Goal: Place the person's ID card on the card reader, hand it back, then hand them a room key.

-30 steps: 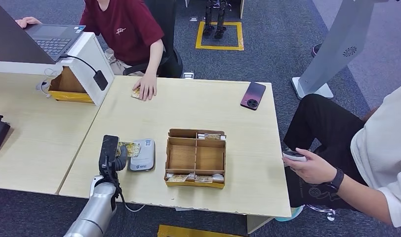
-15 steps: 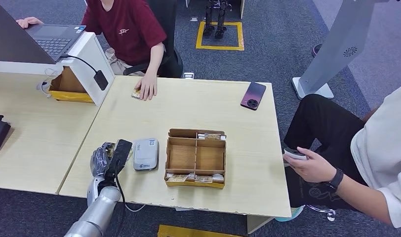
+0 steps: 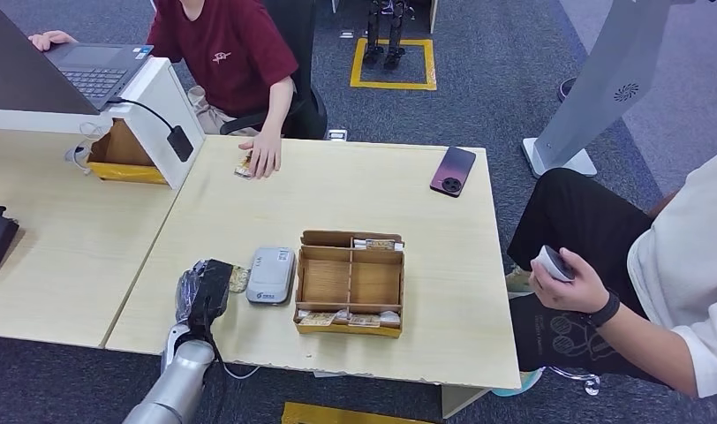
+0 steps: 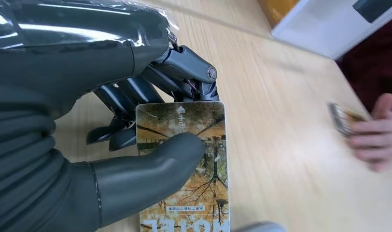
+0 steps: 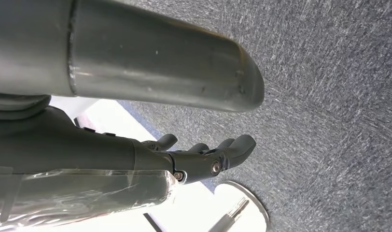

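1. Our left hand (image 3: 205, 291) sits low over the near-left part of the pale wooden bench (image 3: 337, 199), wrapped in clear film, just beside the grey rounded card reader (image 3: 272, 275).
2. That hand pinches a printed card with an autumn-tree picture and the word HOTEL (image 4: 184, 169): the thumb presses on its face and the darker fingers (image 4: 184, 67) back it from behind.
3. In the head view, a yellowish edge of the card (image 3: 238, 279) shows between the hand and the reader; we cannot tell whether it touches the reader.
4. Compared with a second ago, the hand has turned from an upright pose with the card shown near the reader to a lower, curled pose, and it has come nearer the reader than half a second ago.
5. The reader lies further right than a second ago, now just beside the brown cardboard compartment box (image 3: 350, 283).
6. Our right hand (image 5: 203, 157) hangs above grey carpet, fingers loosely curved and apart, holding nothing.
7. The person in the dark red shirt (image 3: 222, 49) keeps a hand (image 3: 264, 157) on a small card at the far edge, unchanged.
8. The person in white on the right (image 3: 682, 274) has raised the hand with the small grey device (image 3: 554, 263) higher than before.
9. A dark red phone (image 3: 452, 170) lies on the far right of the bench, where it was.
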`<move>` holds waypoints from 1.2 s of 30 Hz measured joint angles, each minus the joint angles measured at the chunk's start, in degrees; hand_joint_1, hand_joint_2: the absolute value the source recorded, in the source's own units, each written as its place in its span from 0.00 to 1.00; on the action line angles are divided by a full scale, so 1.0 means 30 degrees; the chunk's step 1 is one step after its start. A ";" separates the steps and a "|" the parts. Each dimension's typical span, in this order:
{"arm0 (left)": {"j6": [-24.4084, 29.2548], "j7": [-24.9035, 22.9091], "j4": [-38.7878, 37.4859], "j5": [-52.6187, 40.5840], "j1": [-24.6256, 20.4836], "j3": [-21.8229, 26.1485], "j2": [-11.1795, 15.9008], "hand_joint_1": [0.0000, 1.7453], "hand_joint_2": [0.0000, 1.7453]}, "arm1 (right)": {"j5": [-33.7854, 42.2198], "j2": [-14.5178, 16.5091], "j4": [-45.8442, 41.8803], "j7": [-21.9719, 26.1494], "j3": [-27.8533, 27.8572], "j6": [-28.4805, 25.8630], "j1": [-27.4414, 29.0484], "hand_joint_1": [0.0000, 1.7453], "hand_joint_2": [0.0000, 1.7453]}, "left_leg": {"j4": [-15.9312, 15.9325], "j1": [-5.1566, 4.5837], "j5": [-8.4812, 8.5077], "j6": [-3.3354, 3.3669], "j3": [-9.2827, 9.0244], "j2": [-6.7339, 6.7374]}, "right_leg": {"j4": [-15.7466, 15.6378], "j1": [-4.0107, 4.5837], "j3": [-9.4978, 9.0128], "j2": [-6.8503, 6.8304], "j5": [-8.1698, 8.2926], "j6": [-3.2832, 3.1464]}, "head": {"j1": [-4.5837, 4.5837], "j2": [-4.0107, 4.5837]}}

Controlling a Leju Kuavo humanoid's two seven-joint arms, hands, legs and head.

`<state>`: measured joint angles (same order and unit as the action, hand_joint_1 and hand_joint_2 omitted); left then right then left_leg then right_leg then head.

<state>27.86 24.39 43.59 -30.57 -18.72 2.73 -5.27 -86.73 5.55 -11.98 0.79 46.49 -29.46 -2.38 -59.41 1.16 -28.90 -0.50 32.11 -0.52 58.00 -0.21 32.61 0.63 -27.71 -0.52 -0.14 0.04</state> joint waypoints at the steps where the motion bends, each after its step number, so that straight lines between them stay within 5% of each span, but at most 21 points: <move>1: -0.1060 0.0739 0.0647 0.1550 0.0262 0.0157 -0.0142 1.00 1.00 | 0.0000 0.0000 0.0000 0.0000 -0.0004 -0.0004 0.0002 0.00 0.00 | 0.0000 0.0000 0.0000 0.0000 0.0002 0.0001 | 0.0000 0.0000 0.0001 0.0001 0.0000 0.0000 | 0.0002 0.0000; 6: -0.3325 0.2615 0.4626 0.7043 0.1243 0.0985 -0.0874 1.00 1.00 | 0.0000 0.0000 0.0000 -0.0024 -0.0102 -0.0007 0.0018 0.00 0.00 | 0.0000 0.0000 -0.0001 0.0001 0.0011 0.0008 | -0.0001 0.0000 0.0005 0.0007 0.0000 0.0000 | 0.0004 0.0000; 10: -0.1903 0.4535 0.7090 0.6979 0.1424 0.1572 -0.1072 1.00 1.00 | 0.0000 0.0000 0.0000 0.0013 -0.0395 0.0038 0.0012 0.00 0.00 | 0.0000 0.0000 -0.0001 0.0000 0.0008 -0.0004 | 0.0000 0.0000 0.0004 -0.0006 0.0000 0.0000 | 0.0002 0.0000; 15: -0.1280 0.4916 0.8539 0.6519 0.1549 0.1854 -0.1120 1.00 1.00 | 0.0000 0.0000 0.0000 0.0049 -0.0679 0.0058 -0.0010 0.00 0.00 | 0.0002 0.0003 0.0008 -0.0008 0.0011 -0.0017 | 0.0006 0.0002 0.0003 -0.0021 0.0000 -0.0001 | 0.0005 0.0000; 24: 0.3147 0.5204 0.8442 0.3664 0.0822 0.2127 -0.0335 1.00 1.00 | 0.0000 -0.0042 0.0000 0.0255 -0.1494 0.0217 -0.0111 0.00 0.00 | 0.0001 0.0003 0.0015 -0.0004 0.0007 -0.0014 | 0.0007 0.0002 0.0003 -0.0020 0.0001 -0.0001 | 0.0002 0.0000; 29: 0.3748 0.5204 0.7874 0.2993 0.0397 0.2156 0.0141 1.00 1.00 | 0.0000 -0.0104 0.0000 0.0262 -0.1763 0.0222 -0.0155 0.00 0.00 | 0.0001 0.0003 0.0017 -0.0006 0.0006 -0.0012 | 0.0009 0.0002 0.0003 -0.0018 0.0001 -0.0001 | 0.0002 0.0000; 36: 0.3981 0.5204 0.7462 -0.8390 -0.0896 0.5702 -0.0390 1.00 1.00 | 0.0000 -0.0171 0.0000 0.0273 -0.2596 0.0293 -0.0208 0.00 0.00 | 0.0000 0.0000 0.0017 -0.0005 0.0007 -0.0004 | 0.0009 0.0001 0.0005 -0.0008 0.0002 -0.0001 | 0.0004 0.0000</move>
<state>39.81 40.00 65.97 -55.74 -21.40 19.84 -6.44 -86.73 5.04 -11.98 1.61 38.70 -28.58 -3.01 -59.41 1.16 -28.85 -0.51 32.13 -0.53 58.02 -0.21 32.63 0.60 -27.71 -0.52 -0.13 0.04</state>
